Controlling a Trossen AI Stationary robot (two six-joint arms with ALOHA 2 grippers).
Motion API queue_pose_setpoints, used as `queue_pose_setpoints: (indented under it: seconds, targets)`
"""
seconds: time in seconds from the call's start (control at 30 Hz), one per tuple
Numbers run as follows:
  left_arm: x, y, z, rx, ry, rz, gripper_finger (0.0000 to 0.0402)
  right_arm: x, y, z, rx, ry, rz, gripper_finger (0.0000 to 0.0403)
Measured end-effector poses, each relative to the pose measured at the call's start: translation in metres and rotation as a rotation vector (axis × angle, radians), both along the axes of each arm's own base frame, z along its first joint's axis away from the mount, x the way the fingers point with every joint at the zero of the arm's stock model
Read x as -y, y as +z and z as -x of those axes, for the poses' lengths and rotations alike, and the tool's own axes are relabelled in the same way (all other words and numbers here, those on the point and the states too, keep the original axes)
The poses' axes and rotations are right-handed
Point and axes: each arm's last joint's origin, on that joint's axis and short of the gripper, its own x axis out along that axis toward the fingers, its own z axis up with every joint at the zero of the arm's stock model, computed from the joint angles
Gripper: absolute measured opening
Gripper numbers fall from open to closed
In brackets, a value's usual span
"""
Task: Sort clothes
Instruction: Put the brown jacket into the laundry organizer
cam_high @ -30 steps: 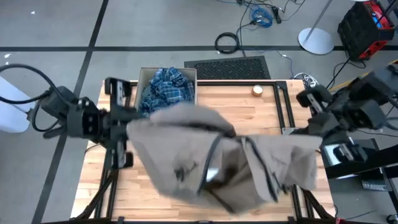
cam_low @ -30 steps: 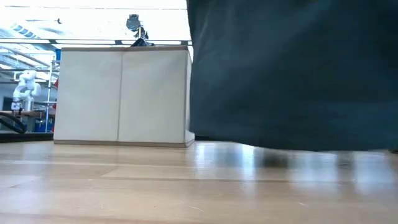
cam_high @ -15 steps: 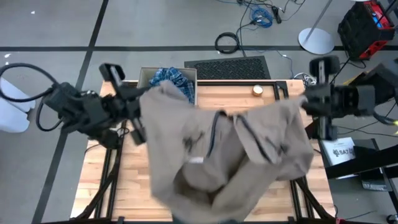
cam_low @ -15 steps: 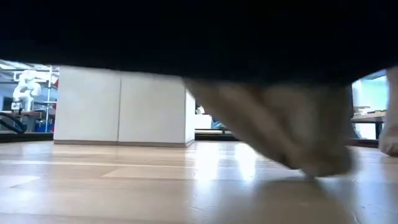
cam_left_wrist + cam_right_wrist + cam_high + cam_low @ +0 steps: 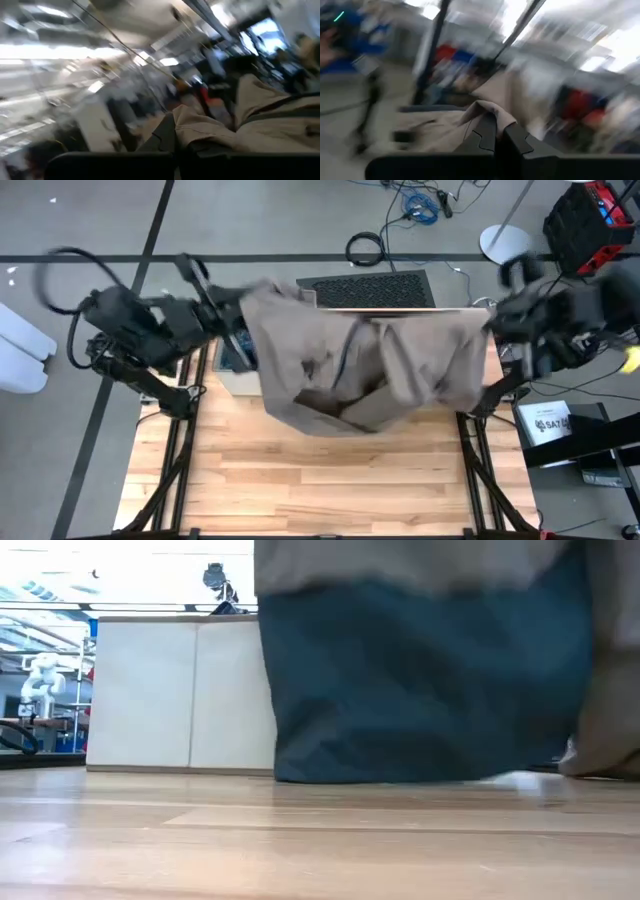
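A taupe-brown garment (image 5: 370,365) is stretched between my two grippers over the far half of the wooden table (image 5: 330,480). My left gripper (image 5: 240,308) is shut on its left upper end, my right gripper (image 5: 488,328) on its right upper end. In the low view the garment (image 5: 420,680) hangs like a dark curtain. It covers most of the box (image 5: 230,375); a bit of the blue-white plaid shirt (image 5: 242,350) shows inside the box. The other clothes are out of view. My left gripper pinches a bunched fold at the garment's upper left end (image 5: 200,131) between its two fingers, coming level from the table's left. The cloth runs off toward the other arm. My right gripper pinches a bunched fold at the garment's upper right end (image 5: 487,111), coming from the table's right. The garment sags between the two holds and hangs down; whether its lower edge (image 5: 400,778) touches the table, I cannot tell.
The box shows in the low view as a pale wall (image 5: 190,695) at the table's far side. A black mat (image 5: 365,288) lies on the floor beyond the far edge. The near half of the table is bare wood.
Both grippers have gone toward the table's far edge, staying shut on the garment. The garment has been drawn away from the near edge: its hanging body has moved from over the table's near half to the far half and now covers the box.
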Motion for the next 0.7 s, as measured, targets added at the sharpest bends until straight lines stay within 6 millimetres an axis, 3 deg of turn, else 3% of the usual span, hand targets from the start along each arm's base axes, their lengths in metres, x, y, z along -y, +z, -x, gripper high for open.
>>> queue_pose_setpoints:
  seconds: [0.13,0.27,0.5,0.7]
  targets:
    - [0.015,-0.028,-0.006,-0.245,-0.112,0.085,0.0000,-0.017,-0.041,-0.026,-0.280,0.103,-0.099,0.0000]
    - [0.038,-0.059,-0.005,-0.459,-0.205,0.176,0.0000,-0.050,-0.090,-0.053,-0.428,0.193,-0.212,0.0000]
    - [0.096,-0.105,0.006,-0.667,-0.370,0.317,0.0000,-0.138,-0.173,-0.076,-0.443,0.395,-0.354,0.0000]
    - [0.144,-0.146,0.006,-0.735,-0.479,0.402,0.0000,-0.208,-0.208,-0.062,-0.267,0.412,-0.428,0.0000]
